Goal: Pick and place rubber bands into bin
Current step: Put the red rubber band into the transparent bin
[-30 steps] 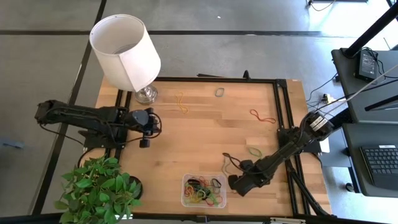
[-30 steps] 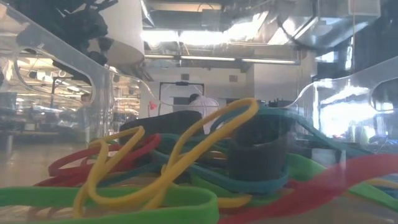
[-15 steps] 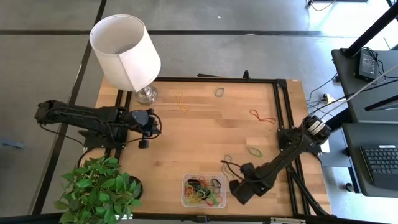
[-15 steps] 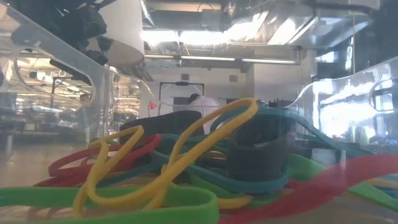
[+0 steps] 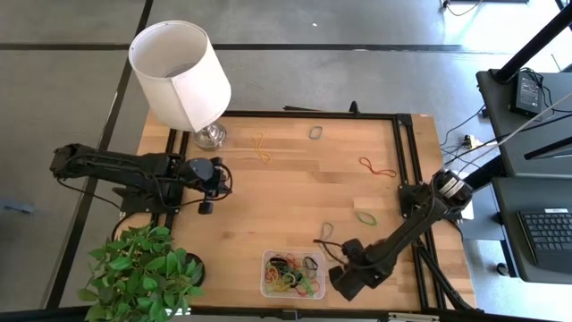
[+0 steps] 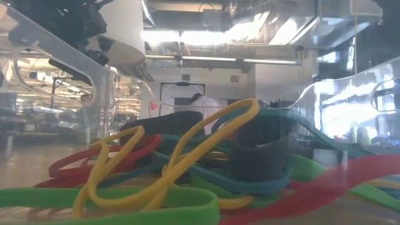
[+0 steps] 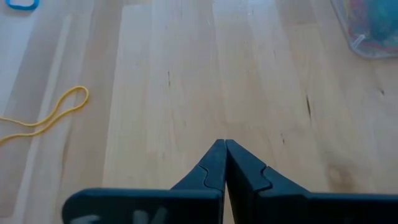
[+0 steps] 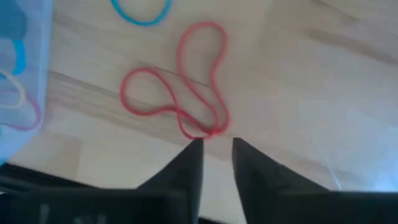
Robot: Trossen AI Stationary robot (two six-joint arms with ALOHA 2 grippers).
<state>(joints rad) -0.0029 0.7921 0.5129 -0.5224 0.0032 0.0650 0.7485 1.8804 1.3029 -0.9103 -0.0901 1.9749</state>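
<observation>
The clear bin (image 5: pixel 265 274) sits near the table's near edge with many coloured rubber bands (image 5: pixel 290 273) piled inside; they fill the low view (image 6: pixel 181 162). My right gripper (image 5: pixel 339 258) is low beside the bin's right side, narrowly open (image 8: pixel 217 144), pointing at a twisted band (image 5: pixel 326 231) lying flat on the wood (image 8: pixel 180 99). My left gripper (image 5: pixel 207 205) hangs shut (image 7: pixel 225 144) over the table's left part. Loose bands lie on the wood: yellow (image 5: pixel 260 148), grey (image 5: pixel 316 133), red (image 5: pixel 377 167), green (image 5: pixel 366 216). My right gripper comes in low from the right side, pointing almost straight down. The twisted band's near end (image 8: pixel 200 131) lies just ahead of the gap between the fingertips. I cannot tell whether a fingertip touches it. The band lies flat on the table.
A lamp (image 5: pixel 183 76) stands at the far left corner and a potted plant (image 5: pixel 143 268) at the near left corner. A black frame rail (image 5: pixel 407 152) runs along the right side. Bare wood spans the middle.
My right gripper has drawn back toward the near edge, staying beside the bin's right side. The band in front of it lay as a wider loop a second ago and now lies narrower and twisted.
</observation>
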